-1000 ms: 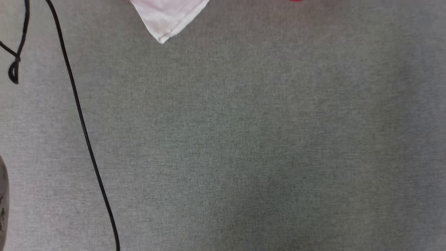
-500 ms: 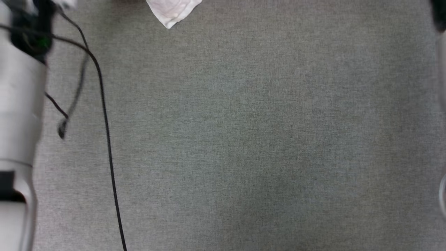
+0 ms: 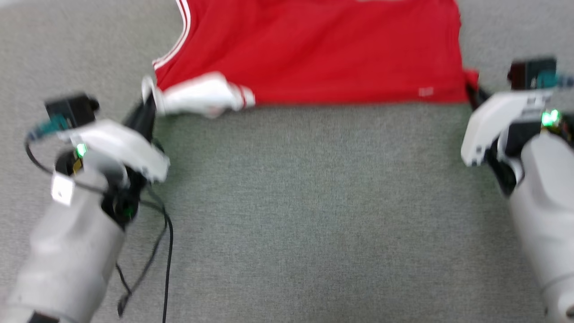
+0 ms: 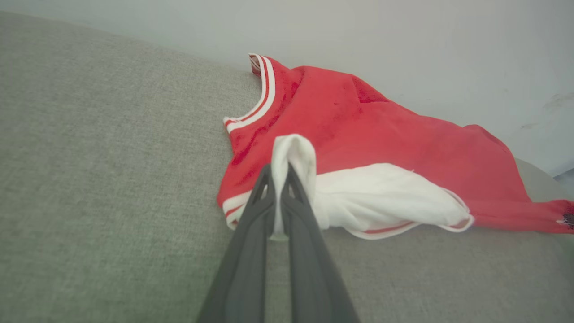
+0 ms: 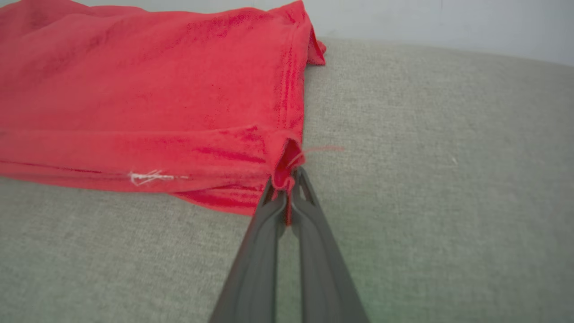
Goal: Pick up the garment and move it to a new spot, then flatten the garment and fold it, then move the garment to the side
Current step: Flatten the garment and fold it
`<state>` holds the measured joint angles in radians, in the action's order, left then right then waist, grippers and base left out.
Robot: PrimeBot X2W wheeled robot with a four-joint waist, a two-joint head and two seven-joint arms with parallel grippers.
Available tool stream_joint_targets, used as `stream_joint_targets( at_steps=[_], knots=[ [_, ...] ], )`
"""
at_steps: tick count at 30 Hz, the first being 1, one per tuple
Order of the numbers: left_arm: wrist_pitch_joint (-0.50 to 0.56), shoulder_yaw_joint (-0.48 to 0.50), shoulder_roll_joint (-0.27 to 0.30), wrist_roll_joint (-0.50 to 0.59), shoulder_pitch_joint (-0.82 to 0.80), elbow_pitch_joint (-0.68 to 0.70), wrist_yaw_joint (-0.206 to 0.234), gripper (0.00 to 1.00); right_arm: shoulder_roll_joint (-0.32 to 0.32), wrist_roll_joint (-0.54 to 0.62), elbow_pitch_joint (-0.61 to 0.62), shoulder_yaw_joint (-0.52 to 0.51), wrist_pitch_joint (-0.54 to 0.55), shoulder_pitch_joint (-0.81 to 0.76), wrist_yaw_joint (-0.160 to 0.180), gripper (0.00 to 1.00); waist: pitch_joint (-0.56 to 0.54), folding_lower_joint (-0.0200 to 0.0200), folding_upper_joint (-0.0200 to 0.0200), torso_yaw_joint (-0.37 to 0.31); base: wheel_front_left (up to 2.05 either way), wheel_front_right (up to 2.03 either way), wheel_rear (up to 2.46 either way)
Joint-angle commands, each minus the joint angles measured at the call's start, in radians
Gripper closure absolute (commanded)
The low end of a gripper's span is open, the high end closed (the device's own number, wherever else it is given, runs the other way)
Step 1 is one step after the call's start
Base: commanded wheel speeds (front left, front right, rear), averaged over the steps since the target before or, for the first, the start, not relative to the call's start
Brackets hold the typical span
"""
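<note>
On the far side of the grey surface (image 3: 287,202) you see the garment (image 3: 314,54) lying flat, its top cut off by the frame. Your left gripper (image 4: 280,177) pinches a white fold, your right gripper (image 5: 289,184) a red hem corner (image 5: 282,168); both blur from above.

Likely robot lab or test room: grey fabric-covered surface (image 3: 314,215), plain pale wall (image 4: 403,36), loose black cable (image 3: 168,260).

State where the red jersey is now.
Head view: the red jersey lies top centre on the grey surface, near corners pinched by the left end effector and right end effector.
</note>
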<state>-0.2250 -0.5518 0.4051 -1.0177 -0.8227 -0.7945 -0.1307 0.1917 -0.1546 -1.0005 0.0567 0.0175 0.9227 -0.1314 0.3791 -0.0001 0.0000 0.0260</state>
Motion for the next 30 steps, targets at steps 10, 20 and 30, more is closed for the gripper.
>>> stream_joint_targets(
  at_steps=[10,20,30],
  knots=[
    [-0.033,-0.043,0.031,-0.014,0.282,0.05,0.003,1.0,0.058,-0.12,0.137,0.034,0.028,-0.339,0.002,1.0,-0.207,0.0001,0.0,0.011,0.0,0.0,0.0],
    [-0.027,-0.032,0.104,-0.03,0.585,0.239,0.106,1.0,0.072,-0.144,0.424,-0.055,0.173,-0.725,0.002,1.0,-0.335,0.0001,0.0,0.023,0.0,0.0,0.0],
    [0.031,-0.004,0.209,-0.096,0.875,0.558,0.292,1.0,-0.035,-0.092,0.825,-0.225,0.388,-1.105,0.002,1.0,-0.391,0.0001,0.0,0.036,0.0,0.0,0.0]
  ],
)
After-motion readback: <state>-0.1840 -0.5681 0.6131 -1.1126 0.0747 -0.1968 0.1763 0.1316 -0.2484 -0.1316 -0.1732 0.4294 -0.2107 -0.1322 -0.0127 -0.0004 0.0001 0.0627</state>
